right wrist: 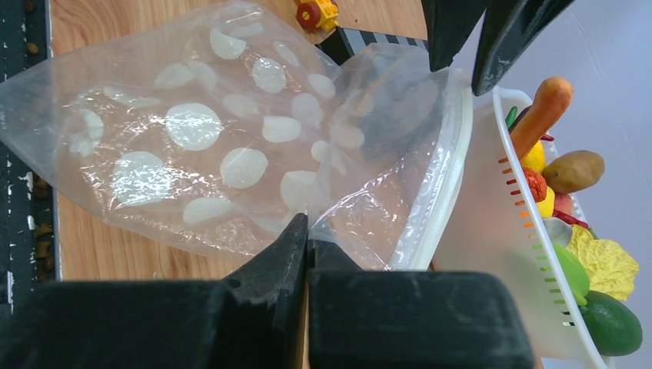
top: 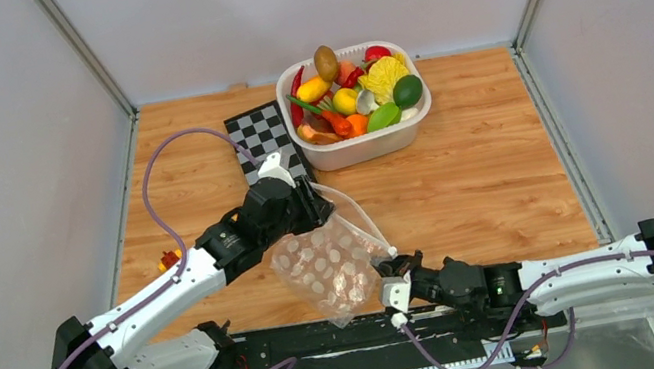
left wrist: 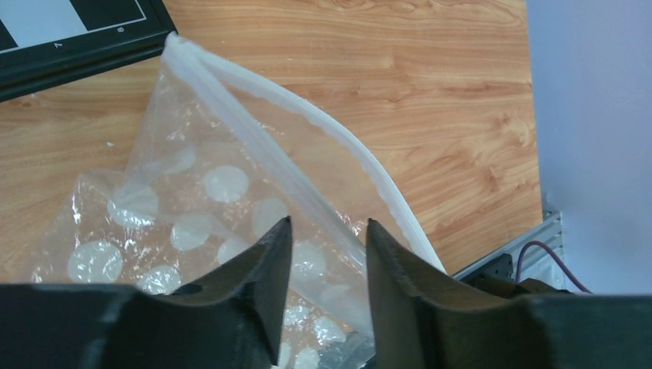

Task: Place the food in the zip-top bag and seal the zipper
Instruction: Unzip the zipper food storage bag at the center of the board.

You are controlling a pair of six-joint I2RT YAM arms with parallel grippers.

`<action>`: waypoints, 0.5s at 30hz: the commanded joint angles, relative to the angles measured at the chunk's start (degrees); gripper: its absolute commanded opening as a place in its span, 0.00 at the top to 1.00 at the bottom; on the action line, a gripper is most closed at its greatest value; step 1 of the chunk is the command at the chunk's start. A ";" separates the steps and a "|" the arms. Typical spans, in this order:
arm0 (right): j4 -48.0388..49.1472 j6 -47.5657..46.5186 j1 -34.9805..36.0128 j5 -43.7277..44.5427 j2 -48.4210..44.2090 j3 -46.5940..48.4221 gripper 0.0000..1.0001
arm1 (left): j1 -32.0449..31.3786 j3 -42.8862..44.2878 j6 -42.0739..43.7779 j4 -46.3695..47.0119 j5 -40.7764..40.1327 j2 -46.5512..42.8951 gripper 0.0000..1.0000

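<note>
Pinching a fold of clear film, the right gripper has its two black fingers pressed flat together on the zip-top bag, close to the mouth end. Its own wrist view shows this grip plainly, whereas from above the fingertips merely meet the bag's right corner.

The left gripper stands part-open. Its wrist view shows a clear gap between the fingers, with the near lip of the bag running down into that gap and neither finger visibly pressing it. The right wrist view catches the same two fingers from the outside, straddling the rim of the bag's mouth.

The zipper is parted: its two whitish strips join at the far corner and spread apart toward the left wrist camera, so the mouth gapes. The bag spans between the two grippers over the near half of the wooden table.

The food lies heaped in a white tub at the far edge, beyond the bag's mouth; only the overhead view shows the whole pile. A chessboard lies left of the tub, and the left wrist view shows the numerals 7 and 8 on its border. A yellow and red toy car sits on the table past the bag.
</note>
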 commanded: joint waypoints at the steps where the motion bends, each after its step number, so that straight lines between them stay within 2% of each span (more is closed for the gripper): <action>1: 4.06 -0.87 0.70 2.19 -0.01 2.04 1.00 | -0.16 2.25 0.91 0.82 0.46 -0.02 0.60; 6: 4.92 -0.26 0.82 2.50 -0.28 1.56 1.00 | -0.12 1.63 0.98 1.38 1.35 0.29 0.75; 9: 5.93 0.00 0.83 3.46 -0.37 1.21 1.00 | -0.18 1.33 1.15 1.48 1.72 0.16 0.80; 15: 7.32 0.65 0.78 4.97 -0.37 0.14 1.00 | -0.17 0.77 1.26 2.25 2.21 -0.14 1.00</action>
